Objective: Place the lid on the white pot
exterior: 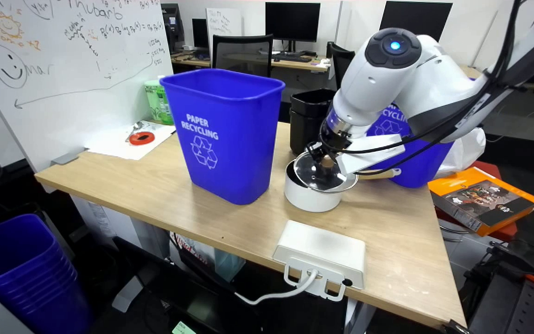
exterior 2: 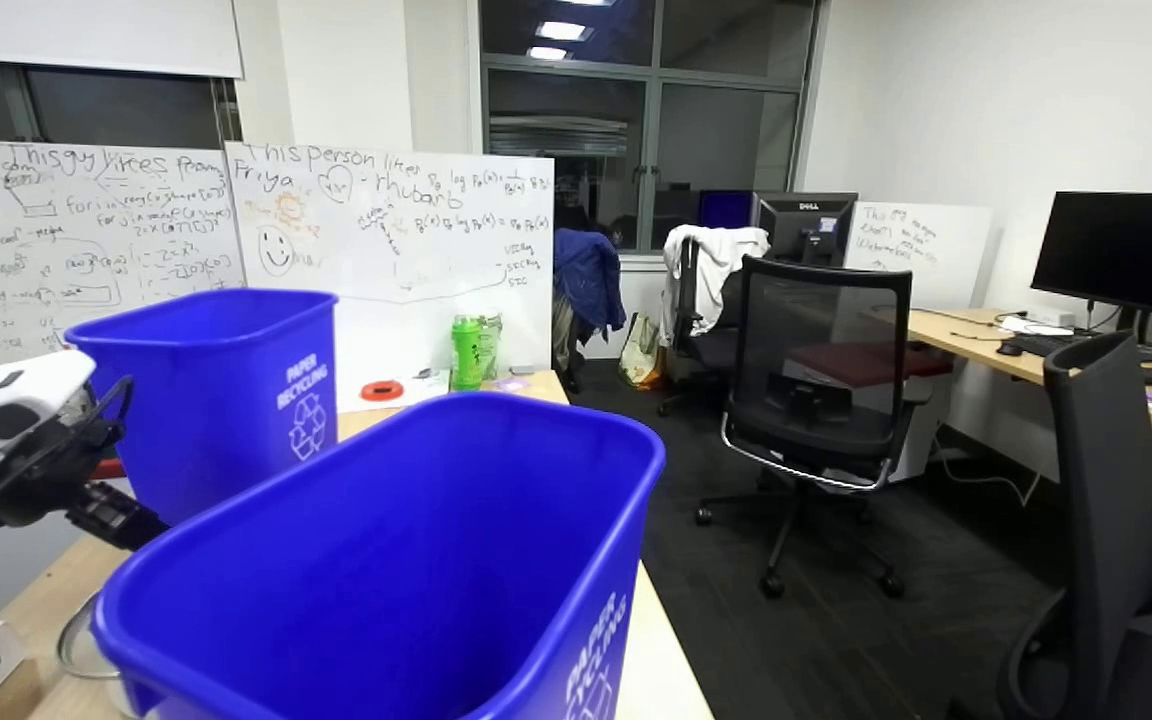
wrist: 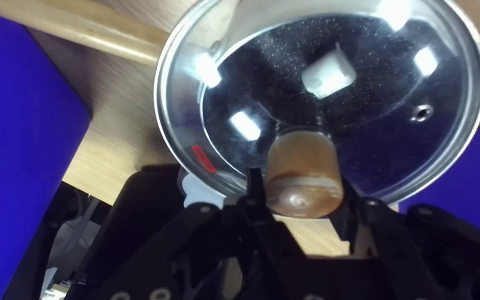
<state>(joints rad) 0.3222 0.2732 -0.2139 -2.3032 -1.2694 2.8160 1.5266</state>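
Claw: black two-finger gripper (wrist: pixel 300 181) drawn in narrow; brown barrel-shaped knob (wrist: pixel 304 160) pinched betw. its fingers (wrist: pixel 256 191). By the knob it holds the round clear glass lid w/ shiny metal rim (wrist: pixel 373 100).

Lid pos.: in an ext. view, tilted, low over small white saucepan (exterior: pixel 312 199), offset twd handle side; strip of dark pot interior shows uncovered. Can't tell if lid rim touches pot. Pale straight handle (wrist: pixel 90 31) sticks out from pot.

Arm: white/grey jointed robot arm (exterior: pixel 357 88), blue light (exterior: pixel 395 45) lit on it.

Surface: light wood-grain table (exterior: pixel 230 220). Pot upright on it, betw. tall blue plastic recycling bin (exterior: pixel 230 153) & 2nd blue bin (exterior: pixel 415 174), latter partly behind arm; two such bins in both ext. views. Black plastic bin (exterior: pixel 306 116) behind pot. Flat white rectangular box (exterior: pixel 325 246) at near edge, white cable (exterior: pixel 285 295) attached. Far end: white paper (exterior: pixel 109 146), red ring-shaped item (exterior: pixel 142 138) on it; green container (exterior: pixel 158 104) near.

Room: whiteboard w/ handwriting (exterior: pixel 77 79) alongside table; black mesh office chair (exterior 2: pixel 816 370); black monitor (exterior 2: pixel 1131 255) on another desk (exterior 2: pixel 956 335); dark windows (exterior 2: pixel 576 170); stacked blue bins (exterior: pixel 21 278) low beside table; orange printed box (exterior: pixel 485 199) just past table end.
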